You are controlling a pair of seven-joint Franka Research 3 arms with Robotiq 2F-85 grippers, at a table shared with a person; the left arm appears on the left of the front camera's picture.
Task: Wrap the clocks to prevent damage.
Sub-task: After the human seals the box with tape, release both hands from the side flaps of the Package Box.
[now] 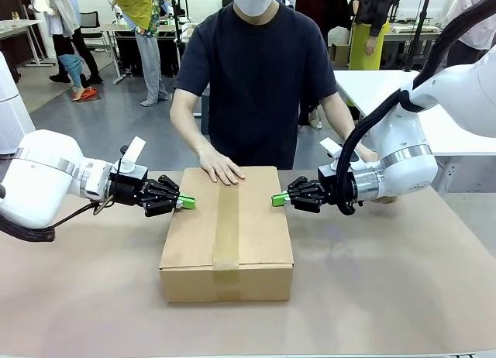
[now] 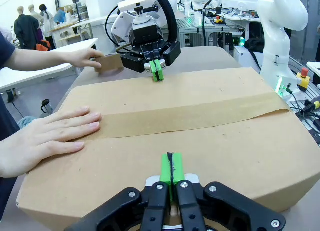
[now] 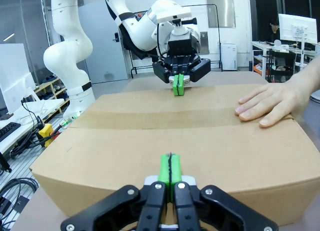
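A: Status of packing?

B: Cardboard box point(image 1: 226, 234) closed, centred on the brown-covered table point(image 1: 387, 296). Flaps down, one strip of brown paper tape point(image 1: 226, 226) along the centre seam and over the near face. Clocks not visible; presumably inside, unconfirmable from outside.

A: Gripper positions?

B: Left gripper point(image 1: 186, 203) level with the lid at the box's left edge, green pads pressed together, nothing held. Right gripper point(image 1: 280, 199) mirrored at the right edge, likewise closed and empty. Tips at or just over the lid edges; actual contact not determinable.

A: Person's contribution?

B: One hand point(image 1: 220, 166) flat on the far end of the lid, close to the tape. Other hand point(image 2: 86, 57) behind the right wrist, on a small brown object point(image 2: 110, 64), possibly a tape roll; identity uncertain.

A: Remaining work?

B: Judged as late stage: box shut, main seam sealed. Wrapping of the clocks themselves unverifiable. Possibly outstanding: pressing the tape flat, extra strips across the side edges. No tape visible on the long edges.
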